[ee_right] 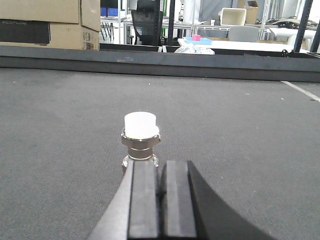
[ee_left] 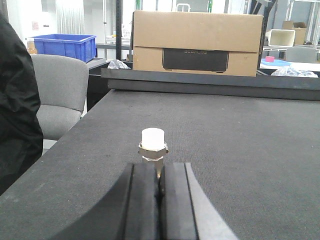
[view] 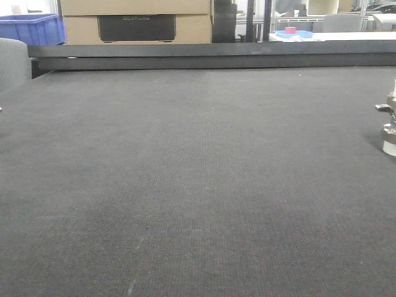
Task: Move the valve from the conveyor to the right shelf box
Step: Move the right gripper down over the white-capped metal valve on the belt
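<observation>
Left claw (ee_left: 159,170) and right claw (ee_right: 160,168), both pressed together, face a valve (ee_right: 140,134); box (ee_left: 197,31) reads ECOFLOW.

Place: an industrial lab or workshop floor is suggested.
Work surface: a very wide dark grey conveyor belt (view: 185,185) with a fine woven texture is seen, edged by a black rail (view: 210,55).
Storage: a large cardboard box (ee_left: 197,42) and a blue plastic crate (ee_left: 67,46) are kept behind the rail; dark shelving uprights (ee_right: 172,20) are seen further back.
Furniture: a grey padded chair (ee_left: 57,95), a black office chair (ee_right: 147,17) and a white table (ee_right: 260,46) are placed around the belt.
</observation>
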### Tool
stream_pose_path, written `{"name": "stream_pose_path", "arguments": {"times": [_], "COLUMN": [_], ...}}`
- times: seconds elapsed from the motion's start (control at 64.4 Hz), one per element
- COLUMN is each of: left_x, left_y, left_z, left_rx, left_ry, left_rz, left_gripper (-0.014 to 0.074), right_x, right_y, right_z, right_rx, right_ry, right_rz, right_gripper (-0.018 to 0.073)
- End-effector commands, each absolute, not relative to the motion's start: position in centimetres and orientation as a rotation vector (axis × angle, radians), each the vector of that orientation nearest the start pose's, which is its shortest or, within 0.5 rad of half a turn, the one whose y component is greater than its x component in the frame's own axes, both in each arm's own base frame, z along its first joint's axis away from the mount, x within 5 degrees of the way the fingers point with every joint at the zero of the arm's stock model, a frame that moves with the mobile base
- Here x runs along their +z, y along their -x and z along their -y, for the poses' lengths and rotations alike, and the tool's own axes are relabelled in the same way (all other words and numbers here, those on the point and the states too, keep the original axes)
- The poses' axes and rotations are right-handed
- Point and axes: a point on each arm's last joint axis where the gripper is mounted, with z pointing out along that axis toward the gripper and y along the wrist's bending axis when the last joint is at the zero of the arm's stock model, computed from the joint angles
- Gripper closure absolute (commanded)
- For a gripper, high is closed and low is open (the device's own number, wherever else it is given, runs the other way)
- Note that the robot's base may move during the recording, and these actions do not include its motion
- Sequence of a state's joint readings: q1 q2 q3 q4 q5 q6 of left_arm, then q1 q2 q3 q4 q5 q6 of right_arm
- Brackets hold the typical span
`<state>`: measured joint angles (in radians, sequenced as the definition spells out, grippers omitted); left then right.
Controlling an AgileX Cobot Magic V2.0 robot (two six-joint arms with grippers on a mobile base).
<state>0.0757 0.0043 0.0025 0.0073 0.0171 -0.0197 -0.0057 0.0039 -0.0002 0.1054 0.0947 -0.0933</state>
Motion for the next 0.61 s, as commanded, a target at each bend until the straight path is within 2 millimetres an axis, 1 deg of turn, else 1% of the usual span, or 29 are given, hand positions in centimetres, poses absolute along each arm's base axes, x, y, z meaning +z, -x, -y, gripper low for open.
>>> {"name": "stream_pose_path", "arguments": {"times": [0.0,0.435,0.59], "left_x": [21.32,21.32,21.37], "left_y": [-5.6,-5.6,-5.59], "left_z": [-0.43,-0.43,-0.43], "left_rx": [0.046,0.046,0.047], "left_ry": [0.071,0.071,0.07], "left_rz": [-1.482,-1.482,-1.477], "left_gripper": [0.0708,0.0708,0.0708], "right_x": [20.65,20.65,21.25], "right_y": [-5.65,-5.65,-5.62], "right_z": [-0.04,-0.04,0.02], "right_rx": [0.007,0.007,0.002], "right_ry": [-0.003,-0.003,-0.008], "right_rz": [-1.558,-1.558,-1.491], "right_gripper": [0.0721,0.0721,0.0721]}}
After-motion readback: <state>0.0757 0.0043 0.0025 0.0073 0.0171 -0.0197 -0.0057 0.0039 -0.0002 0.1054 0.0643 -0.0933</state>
